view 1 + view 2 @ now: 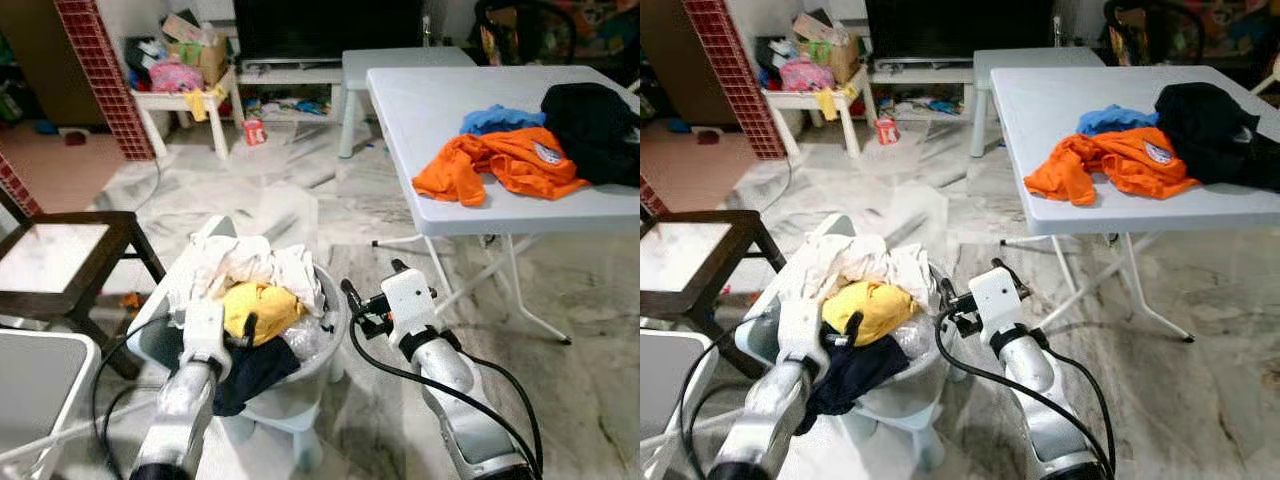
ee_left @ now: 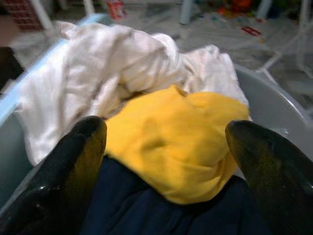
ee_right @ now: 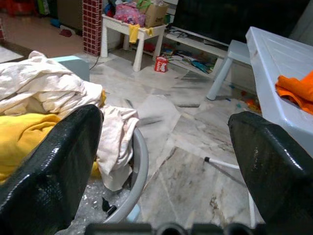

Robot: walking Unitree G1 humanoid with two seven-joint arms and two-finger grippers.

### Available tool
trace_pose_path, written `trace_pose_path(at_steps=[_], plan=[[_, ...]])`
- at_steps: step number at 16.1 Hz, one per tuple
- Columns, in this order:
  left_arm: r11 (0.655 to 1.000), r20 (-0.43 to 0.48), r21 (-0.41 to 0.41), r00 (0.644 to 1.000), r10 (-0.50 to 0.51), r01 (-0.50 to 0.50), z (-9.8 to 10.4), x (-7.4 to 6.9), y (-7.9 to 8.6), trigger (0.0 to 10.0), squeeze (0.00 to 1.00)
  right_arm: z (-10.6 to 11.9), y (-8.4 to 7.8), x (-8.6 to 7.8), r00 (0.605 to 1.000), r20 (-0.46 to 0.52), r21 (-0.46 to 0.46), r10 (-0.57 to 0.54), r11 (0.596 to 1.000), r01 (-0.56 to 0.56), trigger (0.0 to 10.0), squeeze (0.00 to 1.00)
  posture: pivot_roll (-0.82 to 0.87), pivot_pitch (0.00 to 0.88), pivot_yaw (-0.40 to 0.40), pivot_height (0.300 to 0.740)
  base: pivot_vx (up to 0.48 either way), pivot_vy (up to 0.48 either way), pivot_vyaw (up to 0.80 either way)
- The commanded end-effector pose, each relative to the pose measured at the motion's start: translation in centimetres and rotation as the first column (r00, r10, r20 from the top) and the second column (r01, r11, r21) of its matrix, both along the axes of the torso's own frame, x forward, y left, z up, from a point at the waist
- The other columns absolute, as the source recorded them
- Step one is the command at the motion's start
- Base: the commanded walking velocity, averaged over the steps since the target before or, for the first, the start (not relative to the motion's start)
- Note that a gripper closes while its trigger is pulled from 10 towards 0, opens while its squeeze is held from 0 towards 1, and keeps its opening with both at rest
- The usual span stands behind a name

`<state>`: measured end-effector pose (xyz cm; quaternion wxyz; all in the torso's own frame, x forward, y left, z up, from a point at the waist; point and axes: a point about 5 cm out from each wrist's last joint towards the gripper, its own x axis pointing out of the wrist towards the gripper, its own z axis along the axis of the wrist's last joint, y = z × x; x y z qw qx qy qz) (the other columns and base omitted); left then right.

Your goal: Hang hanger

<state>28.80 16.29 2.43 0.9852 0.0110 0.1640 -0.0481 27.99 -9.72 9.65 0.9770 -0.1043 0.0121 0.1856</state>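
At the far left a dark wooden chair with a pale seat (image 1: 60, 262) is seen on the marble floor (image 1: 300, 190), and behind it a red brick-patterned column (image 1: 105, 75) is set beside a small white side table (image 1: 185, 105) heaped with boxes and a pink bag. Just right of the chair, a grey plastic laundry basket (image 1: 335, 345) is found, filled with a crumpled white cloth (image 1: 250, 265), a yellow garment (image 1: 258, 308) and a dark navy garment (image 1: 255, 372). The left gripper (image 2: 164, 161) is held low over this basket, its jaws spread wide with the yellow garment seen between them and the navy garment just beneath; nothing is pinched. A red can (image 1: 254, 131) is left standing on the floor further back. The right gripper (image 3: 164, 161) is placed just beside the basket's right rim, its jaws likewise spread wide and empty, directed across the floor. To the right, a white folding tabletop (image 1: 440, 110) is seen carrying a crumpled orange shirt (image 1: 500, 163), a blue cloth (image 1: 497, 119) behind it and a black garment (image 1: 595, 125) at the far right, the three lying touching one another. No hanger can be made out among the laundry or on the tabletop.
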Motion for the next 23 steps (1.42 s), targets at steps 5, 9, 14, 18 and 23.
trace_pose_path(at_steps=[5,9,14,18,23], plan=[[0.998,-0.18,0.047,0.983,-0.024,0.033,-2.0,0.9,1.7,0.9,0.0,0.3,0.6,-1.6,0.991,-0.056,0.005,0.123,0.992,-0.122,10.0,0.0,-0.15,0.07,0.031,0.74,0.0,0.0,0.0],[0.998,-0.234,0.027,0.971,-0.042,0.05,-3.1,0.2,1.7,0.0,0.0,-1.0,0.9,-3.3,0.952,-0.166,-0.044,0.256,0.963,-0.266,10.0,0.0,-0.17,0.066,0.035,0.74,0.0,0.0,0.0],[0.998,-0.226,0.043,0.974,-0.03,0.041,-3.2,0.2,1.9,0.0,0.0,-0.8,1.2,-3.6,0.943,-0.181,-0.066,0.278,0.953,-0.294,10.0,0.0,-0.16,0.065,0.022,0.74,0.0,0.0,0.0],[0.996,-0.194,0.083,0.981,-0.002,0.018,-2.6,0.6,2.7,0.0,0.0,-0.9,1.3,-3.5,0.943,-0.179,-0.086,0.28,0.95,-0.299,10.0,0.0,-0.15,0.062,0.022,0.74,0.0,0.0,0.0],[0.994,-0.039,0.1,0.998,0.053,-0.048,-0.3,2.3,3.5,0.0,0.0,-1.1,1.3,-3.3,0.951,-0.167,-0.101,0.262,0.954,-0.281,10.0,0.0,-0.14,0.054,0.032,0.74,0.0,0.0,0.0]])
